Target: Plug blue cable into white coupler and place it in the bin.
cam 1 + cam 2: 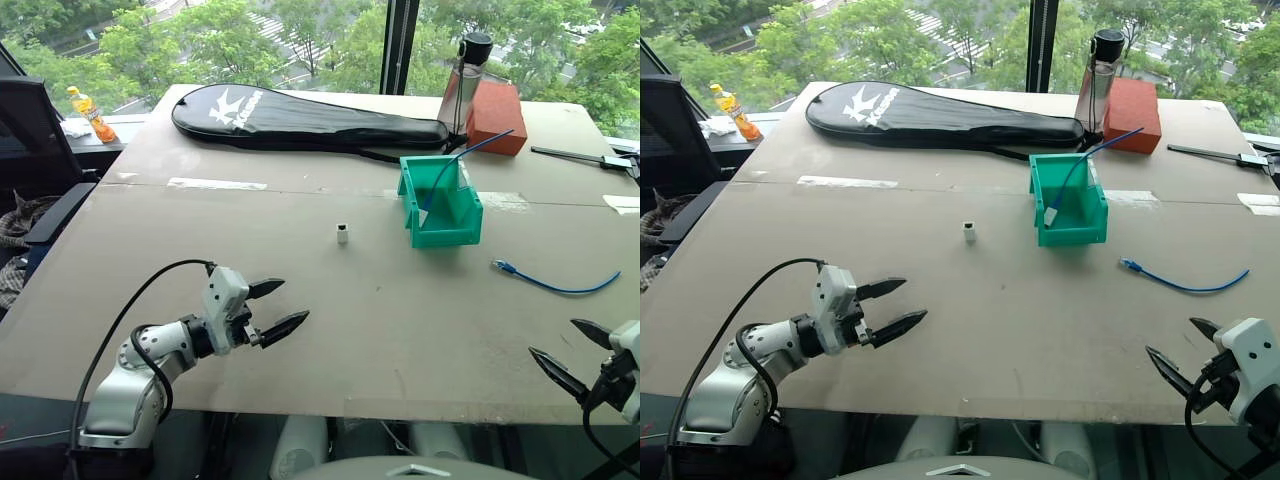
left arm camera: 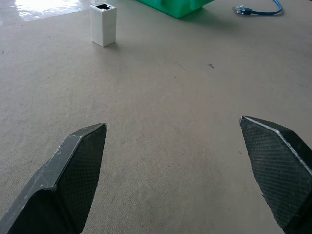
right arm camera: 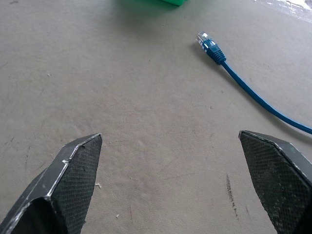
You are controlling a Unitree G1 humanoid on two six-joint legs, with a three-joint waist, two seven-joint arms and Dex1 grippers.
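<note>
Both hands, left (image 1: 283,306) and right (image 1: 573,354), wide open and empty. Cable (image 1: 548,283) loose on bench right of bin (image 1: 440,205), coupler (image 1: 342,234) left. I'd pinch the cable right behind its plug.

Work surface: large beige table (image 1: 300,330), matte, with strips of clear tape (image 1: 215,184) across a seam running its width. Daylight, diffuse. At 12 o'clock, a window with a dark vertical mullion (image 1: 400,45); green treetops (image 1: 200,40) and a road beyond the glass. At 9 o'clock, a dark chair (image 1: 35,150) stands beside the table edge, next to a side ledge.
</note>
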